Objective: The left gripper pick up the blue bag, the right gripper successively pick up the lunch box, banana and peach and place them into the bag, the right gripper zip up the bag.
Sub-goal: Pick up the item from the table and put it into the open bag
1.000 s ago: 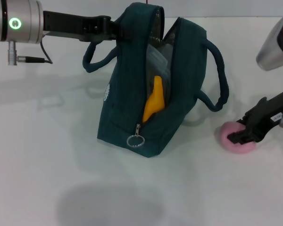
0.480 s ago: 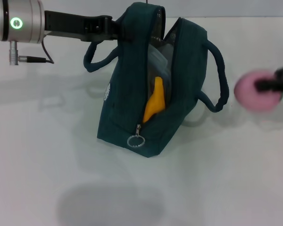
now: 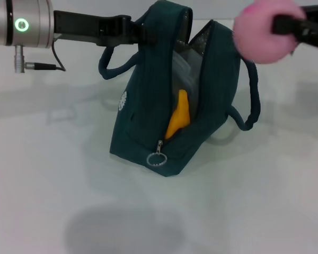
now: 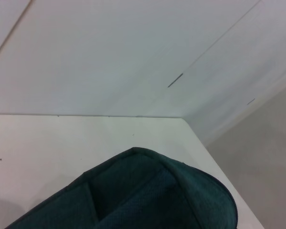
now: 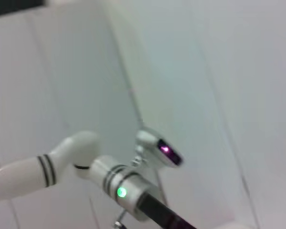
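Note:
The blue bag [image 3: 148, 124] stands on the white table with its top zipper open; my left gripper [image 3: 140, 33] is shut on its upper left edge, holding it up. The bag's rim [image 4: 148, 191] fills the lower part of the left wrist view. Inside the opening the banana [image 3: 177, 119] leans upright in front of the clear lunch box [image 3: 184, 69]. My right gripper [image 3: 280, 24] is shut on the pink peach [image 3: 265, 30], held in the air at the upper right, just above and right of the bag's opening. A silver ring pull [image 3: 156, 159] hangs at the zipper's near end.
One bag handle [image 3: 252, 103] loops out on the right side, below the peach. The other handle [image 3: 116, 66] hangs under the left arm [image 3: 26, 25]. The right wrist view shows only the left arm [image 5: 119, 191] against pale walls.
My right gripper lifted the peach off the table at the right and carried it up to the right of the bag's opening. The bag and left gripper shifted very slightly.

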Tool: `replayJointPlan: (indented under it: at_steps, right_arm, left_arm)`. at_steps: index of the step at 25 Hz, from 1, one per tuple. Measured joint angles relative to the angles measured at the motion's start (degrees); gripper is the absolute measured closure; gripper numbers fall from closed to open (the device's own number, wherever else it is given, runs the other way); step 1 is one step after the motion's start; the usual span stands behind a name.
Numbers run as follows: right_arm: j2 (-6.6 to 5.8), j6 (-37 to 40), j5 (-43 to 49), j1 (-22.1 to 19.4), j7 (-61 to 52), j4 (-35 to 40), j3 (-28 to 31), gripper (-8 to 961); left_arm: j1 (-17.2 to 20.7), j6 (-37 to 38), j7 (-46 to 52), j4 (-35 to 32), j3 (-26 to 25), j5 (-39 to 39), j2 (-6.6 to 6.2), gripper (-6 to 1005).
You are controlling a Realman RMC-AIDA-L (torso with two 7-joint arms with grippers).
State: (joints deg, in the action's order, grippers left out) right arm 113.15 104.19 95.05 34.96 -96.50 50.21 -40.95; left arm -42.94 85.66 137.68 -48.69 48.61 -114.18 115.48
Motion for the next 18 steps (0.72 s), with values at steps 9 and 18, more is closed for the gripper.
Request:
replayJointPlan:
  at_steps: [9, 18]
  right_arm:
    - [2.56, -12.96, 0.25, 3.37, 11.84, -6.47, -13.62, 890]
    - [2.39, -20.37, 1.25, 4.57, 11.53, -7.35, -22.35, 916]
  left_arm:
    - [-0.37, -0.16, 0.05, 0.08, -0.01, 0.04, 0.02, 948]
    - [-0.34, -0.14, 0.16, 0.09, -0.11, -0.1, 0.01, 948]
